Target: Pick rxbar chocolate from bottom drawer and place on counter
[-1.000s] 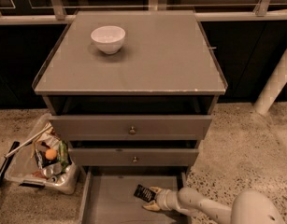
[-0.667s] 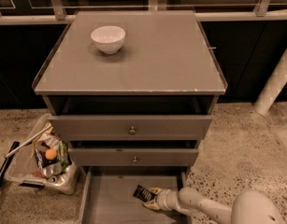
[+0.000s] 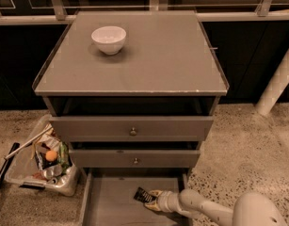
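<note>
The rxbar chocolate (image 3: 143, 195), a small flat black wrapper, lies tilted in the open bottom drawer (image 3: 111, 206), right of its middle. My gripper (image 3: 152, 199) reaches in from the lower right, low over the drawer floor, and is shut on the bar's right end. The pale arm (image 3: 205, 210) runs back to the frame's bottom right corner. The counter (image 3: 153, 55) is the grey glossy top of the cabinet, far above the gripper.
A white bowl (image 3: 108, 39) stands on the counter at the back left. Two upper drawers with round knobs (image 3: 133, 131) overhang the bottom drawer. A bin of litter (image 3: 45, 161) sits on the floor at the left. A white pole (image 3: 278, 81) stands at the right.
My gripper has closed on the bar. The bar and my gripper have shifted very slightly within the bottom drawer.
</note>
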